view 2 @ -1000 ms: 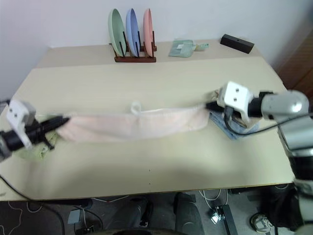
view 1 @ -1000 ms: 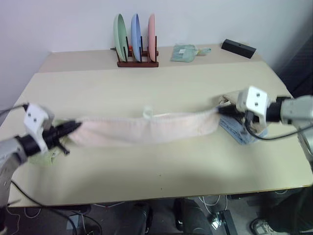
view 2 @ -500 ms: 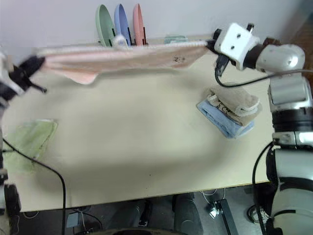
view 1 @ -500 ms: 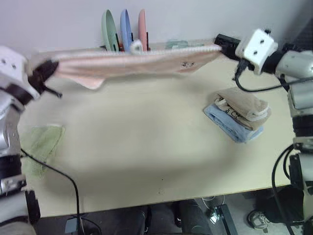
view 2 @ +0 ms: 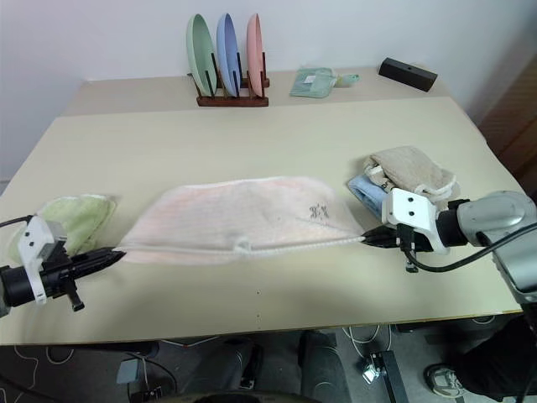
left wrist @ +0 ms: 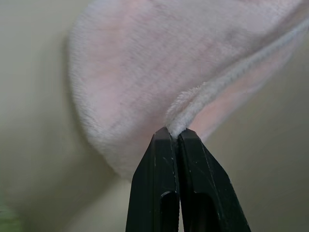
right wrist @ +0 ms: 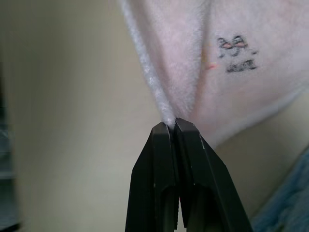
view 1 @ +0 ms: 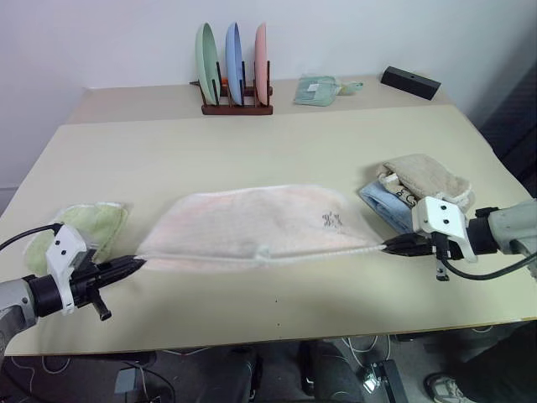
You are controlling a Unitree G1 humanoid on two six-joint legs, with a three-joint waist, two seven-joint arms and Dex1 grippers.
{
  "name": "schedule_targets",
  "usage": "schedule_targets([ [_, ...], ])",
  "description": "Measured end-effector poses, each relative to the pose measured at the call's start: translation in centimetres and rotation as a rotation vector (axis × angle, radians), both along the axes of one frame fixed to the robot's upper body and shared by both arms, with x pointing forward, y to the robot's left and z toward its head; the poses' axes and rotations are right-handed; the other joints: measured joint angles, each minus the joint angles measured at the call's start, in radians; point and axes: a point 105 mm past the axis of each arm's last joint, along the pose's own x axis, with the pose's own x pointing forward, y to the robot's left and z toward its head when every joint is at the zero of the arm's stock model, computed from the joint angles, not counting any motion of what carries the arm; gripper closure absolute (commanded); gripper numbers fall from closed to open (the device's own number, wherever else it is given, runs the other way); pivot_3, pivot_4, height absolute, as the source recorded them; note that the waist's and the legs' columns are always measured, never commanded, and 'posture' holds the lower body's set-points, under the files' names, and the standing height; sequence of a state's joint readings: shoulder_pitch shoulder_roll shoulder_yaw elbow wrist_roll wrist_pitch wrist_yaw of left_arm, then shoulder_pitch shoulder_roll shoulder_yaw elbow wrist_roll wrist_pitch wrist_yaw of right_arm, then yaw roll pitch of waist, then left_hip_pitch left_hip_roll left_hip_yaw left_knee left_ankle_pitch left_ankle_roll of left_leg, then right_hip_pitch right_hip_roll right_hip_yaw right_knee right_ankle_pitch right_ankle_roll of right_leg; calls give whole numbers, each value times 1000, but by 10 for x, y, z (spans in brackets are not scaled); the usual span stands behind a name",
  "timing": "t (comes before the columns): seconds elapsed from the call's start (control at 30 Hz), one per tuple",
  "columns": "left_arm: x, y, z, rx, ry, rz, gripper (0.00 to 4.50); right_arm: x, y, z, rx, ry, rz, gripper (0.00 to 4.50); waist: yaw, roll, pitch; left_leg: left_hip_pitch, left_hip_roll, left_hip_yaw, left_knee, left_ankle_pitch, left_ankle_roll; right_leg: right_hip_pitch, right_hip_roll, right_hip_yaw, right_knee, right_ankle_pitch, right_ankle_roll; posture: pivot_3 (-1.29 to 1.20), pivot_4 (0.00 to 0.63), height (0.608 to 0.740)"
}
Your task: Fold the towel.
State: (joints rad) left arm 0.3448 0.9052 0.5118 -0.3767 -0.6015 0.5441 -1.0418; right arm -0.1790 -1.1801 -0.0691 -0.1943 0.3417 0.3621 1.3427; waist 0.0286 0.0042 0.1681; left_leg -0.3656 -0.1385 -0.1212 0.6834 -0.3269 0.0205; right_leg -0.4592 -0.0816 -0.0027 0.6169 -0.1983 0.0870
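We pinch the towel (view 1: 256,227), spread mid-frame on the table (view 1: 252,151), at both ends: left gripper (view 1: 134,264) and right gripper (view 1: 388,247) clamped on its near hem. Best keep that edge taut and level before releasing.

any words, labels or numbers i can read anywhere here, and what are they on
Nothing here reads as clear text.
Pink towel: a small dark embroidered mark, a bow-like figure over a short line, too blurred to read.
Tan cloth on the folded stack: a dark printed mark at its edge, too small to read.
Pale green packet at the back of the table: a light label, too small to read.
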Motion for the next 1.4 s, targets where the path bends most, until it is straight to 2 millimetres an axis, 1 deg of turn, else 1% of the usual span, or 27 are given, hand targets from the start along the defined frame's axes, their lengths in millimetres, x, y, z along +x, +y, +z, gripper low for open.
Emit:
schedule_targets([
  [0.07,-11,-4,-7,-14,64,-17,4500,-8,-4,-2,0,34,-11,4435,1,0,0,0,1,1,0,0,0,0,0,0,0,0,0,0,150,737],
  [0.13,-17,-5,-12,-20,107,-17,4500,-13,-5,-3,11,55,-14,4435,2,0,0,0,1,2,0,0,1,0,0,0,0,0,0,0,150,737],
  [0.17,-19,-4,-14,-16,124,-16,4500,-15,-5,-4,13,63,-12,4435,4,0,0,0,1,2,0,0,1,0,0,1,0,0,0,0,150,737],
  [0.23,-18,-4,-12,-14,111,-13,4500,-12,-5,-3,10,40,-21,4435,9,0,0,1,1,3,0,-1,1,0,0,1,-1,0,0,0,150,737],
  [0.3,-8,-4,-4,-25,52,2,4500,-3,-5,4,10,-23,-35,4435,11,0,0,1,1,3,0,-1,2,1,0,1,-1,0,0,0,150,737],
  [0.43,32,1,25,-51,-154,84,4500,34,-4,25,17,-221,-72,4435,11,-1,0,3,1,4,0,0,0,2,0,1,-1,0,0,0,150,737],
  [0.47,43,3,30,-42,-197,100,4500,44,-4,28,16,-261,-84,4435,10,-1,0,2,1,4,0,0,0,1,1,1,-1,0,0,0,150,737],
  [0.5,50,4,32,-31,-219,112,4500,51,-4,28,12,-283,-88,4435,9,-1,0,2,1,4,0,0,0,1,1,1,-1,0,0,0,150,737],
  [0.57,59,6,26,-16,-225,128,4500,61,-5,23,-1,-293,-93,4435,7,-1,0,2,1,4,-2,-1,0,-1,1,1,-1,0,0,0,150,737],
  [0.7,82,9,17,8,-227,150,4500,89,-1,18,-21,-338,-108,4435,4,-1,0,1,1,5,-1,-1,0,-2,1,1,-1,0,0,0,150,737],
  [0.83,92,11,8,27,-216,161,4500,110,4,16,-27,-385,-117,4435,0,-1,0,1,1,5,-1,-1,0,-2,1,1,0,0,0,0,150,737],
  [0.97,94,15,-3,52,-190,178,4500,119,11,7,-25,-392,-105,4435,-4,-1,0,1,1,5,-1,-1,0,-2,1,1,0,0,0,0,150,737],
  [1.07,94,20,-8,68,-180,194,4500,122,15,1,-23,-387,-96,4435,-11,-1,0,1,1,5,-1,-1,0,-2,1,1,0,0,0,0,150,737],
  [1.2,100,21,-12,77,-192,221,4500,129,15,4,-28,-425,-105,4435,-18,-1,0,1,1,5,-1,-1,0,-3,1,1,1,0,0,0,150,737],
  [1.23,101,21,-12,77,-195,228,4216,130,15,5,-31,-436,-105,4196,-18,-1,0,1,1,5,-1,-1,0,-3,1,1,1,0,0,0,150,737],
  [1.3,105,22,-12,70,-198,250,3543,133,14,5,-37,-451,-115,3553,-18,-1,0,1,1,5,-1,-1,0,-3,1,1,1,0,0,0,150,737],
  [1.37,106,27,-14,72,-192,276,2598,134,11,5,-44,-454,-132,2642,-19,-1,0,1,1,5,-1,-1,0,-3,1,1,1,0,0,0,150,737],
  [1.4,106,27,-15,71,-188,280,2083,134,10,6,-41,-449,-138,2032,-19,-1,0,1,1,5,-1,-1,0,-3,1,1,1,0,0,0,150,737],
])
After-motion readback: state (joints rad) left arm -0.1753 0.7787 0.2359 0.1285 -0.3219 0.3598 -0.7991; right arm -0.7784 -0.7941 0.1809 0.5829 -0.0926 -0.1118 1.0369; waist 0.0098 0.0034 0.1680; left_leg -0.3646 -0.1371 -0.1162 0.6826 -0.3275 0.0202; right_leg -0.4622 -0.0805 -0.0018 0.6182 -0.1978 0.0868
